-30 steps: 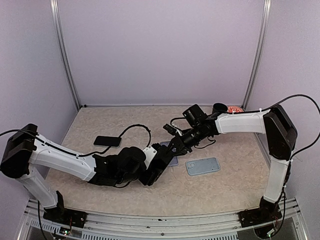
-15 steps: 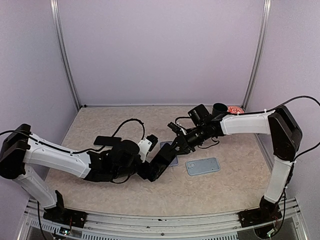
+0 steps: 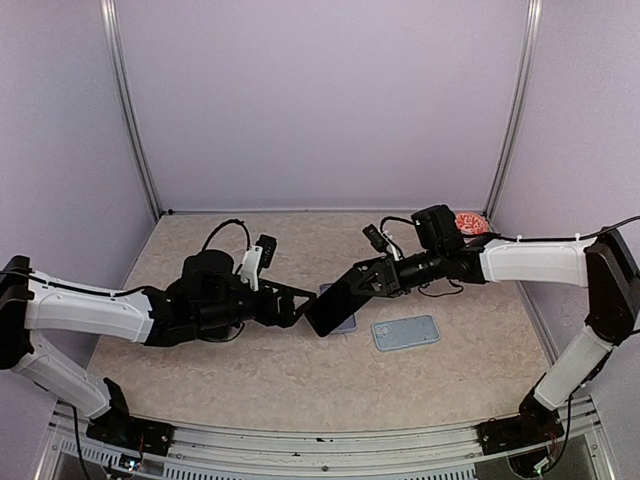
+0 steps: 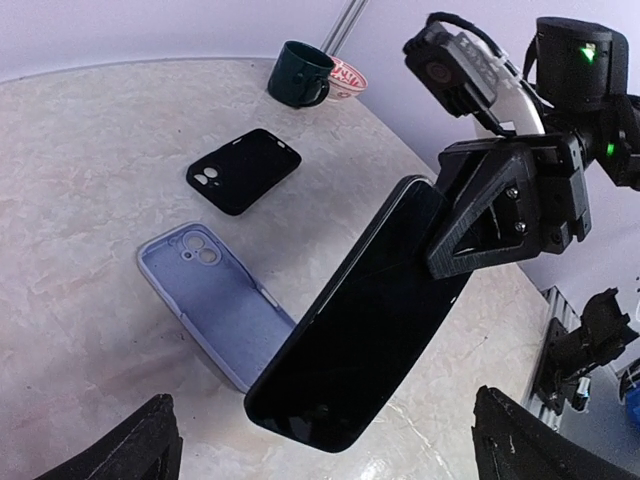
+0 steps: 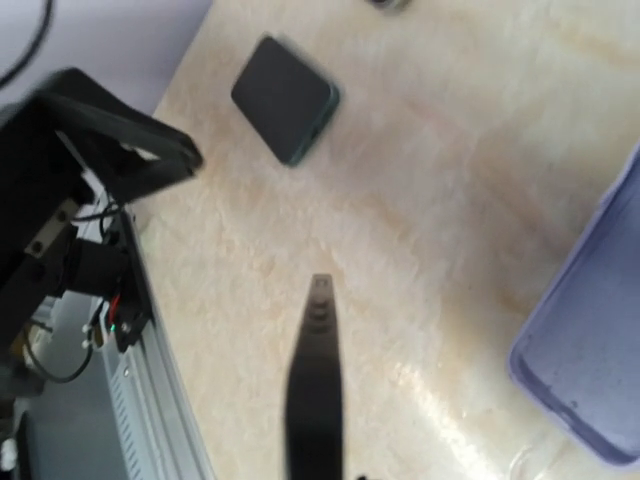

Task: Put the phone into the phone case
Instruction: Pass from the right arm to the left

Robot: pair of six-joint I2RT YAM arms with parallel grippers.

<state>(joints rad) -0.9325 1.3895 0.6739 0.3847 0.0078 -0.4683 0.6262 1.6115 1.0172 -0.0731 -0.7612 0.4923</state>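
Right gripper [image 3: 372,284] holding the phone [image 4: 360,320] aloft; left gripper [image 3: 293,306] wide open.

The right fingers [image 4: 490,210] are clamped on the black phone's upper end. The phone slopes down toward 7 o'clock in the left wrist view, its low end over the table [image 3: 250,380] near the lavender phone case [image 4: 215,300]; whether it touches the case cannot be told. That case lies open side up near the table's middle. The left fingers [image 4: 150,445] stand far apart at 9 o'clock of the phone, gripping nothing. A black case [image 4: 243,170] lies at 12 o'clock of the lavender one, and a blue-grey case [image 3: 405,332] at 4 o'clock of the phone. A dark mug [image 4: 300,73] and a red-patterned bowl [image 3: 470,220] sit at the far 1 o'clock corner.
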